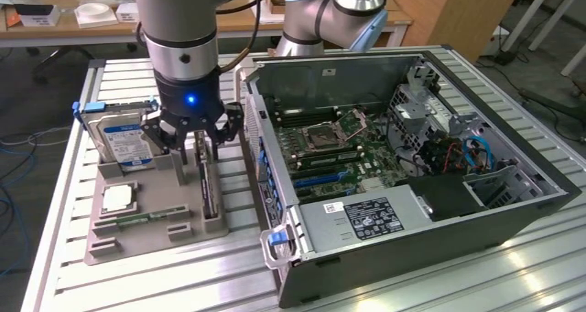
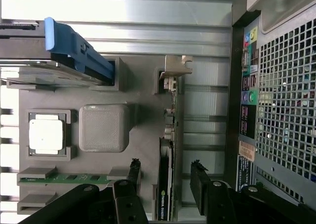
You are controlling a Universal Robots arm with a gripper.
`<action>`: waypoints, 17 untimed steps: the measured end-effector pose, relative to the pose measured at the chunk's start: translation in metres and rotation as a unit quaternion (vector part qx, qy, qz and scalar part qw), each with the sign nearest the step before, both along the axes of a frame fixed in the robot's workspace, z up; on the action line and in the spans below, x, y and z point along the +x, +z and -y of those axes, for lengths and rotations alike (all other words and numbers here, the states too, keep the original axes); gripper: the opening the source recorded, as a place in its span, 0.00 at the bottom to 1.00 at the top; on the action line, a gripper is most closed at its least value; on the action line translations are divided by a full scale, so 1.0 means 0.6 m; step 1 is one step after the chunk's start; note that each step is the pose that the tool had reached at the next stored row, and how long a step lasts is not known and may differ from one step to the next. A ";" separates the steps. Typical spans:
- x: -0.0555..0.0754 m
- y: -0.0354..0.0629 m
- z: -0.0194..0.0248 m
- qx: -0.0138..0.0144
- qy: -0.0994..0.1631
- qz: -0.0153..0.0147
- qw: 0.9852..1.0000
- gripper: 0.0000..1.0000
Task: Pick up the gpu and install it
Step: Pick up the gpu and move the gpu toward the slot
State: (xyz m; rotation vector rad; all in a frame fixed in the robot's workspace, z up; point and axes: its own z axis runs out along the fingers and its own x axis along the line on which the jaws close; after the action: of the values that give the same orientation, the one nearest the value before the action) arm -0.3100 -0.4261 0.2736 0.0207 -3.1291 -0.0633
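One gpu (image 1: 207, 185) stands on edge in the grey tray (image 1: 128, 240) beside the computer case (image 1: 403, 223), our claw (image 2: 166, 166) spread open astride it, not touching — closing off-centre, we judge, could tilt or jam it.

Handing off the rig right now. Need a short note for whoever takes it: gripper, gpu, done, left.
Gripper: open, down at the holder, one finger on each side of the gpu, not closed on it.
Gpu: standing edge-on in its slot in the holder, to the exterior view's left of the case.
Case: side open, motherboard exposed.
Done: gripper lined up astride the gpu.
Left: gpu not yet gripped or lifted, and not in the case.
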 end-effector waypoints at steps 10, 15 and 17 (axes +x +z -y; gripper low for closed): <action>0.000 -0.011 0.0121 -0.001 0.000 0.000 1.000 0.53; 0.000 -0.020 0.0152 -0.001 0.000 0.000 1.000 0.53; 0.000 -0.023 0.0165 -0.001 0.000 0.000 1.000 0.53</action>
State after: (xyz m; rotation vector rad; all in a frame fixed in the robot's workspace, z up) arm -0.3100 -0.4360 0.2600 0.0205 -3.1289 -0.0609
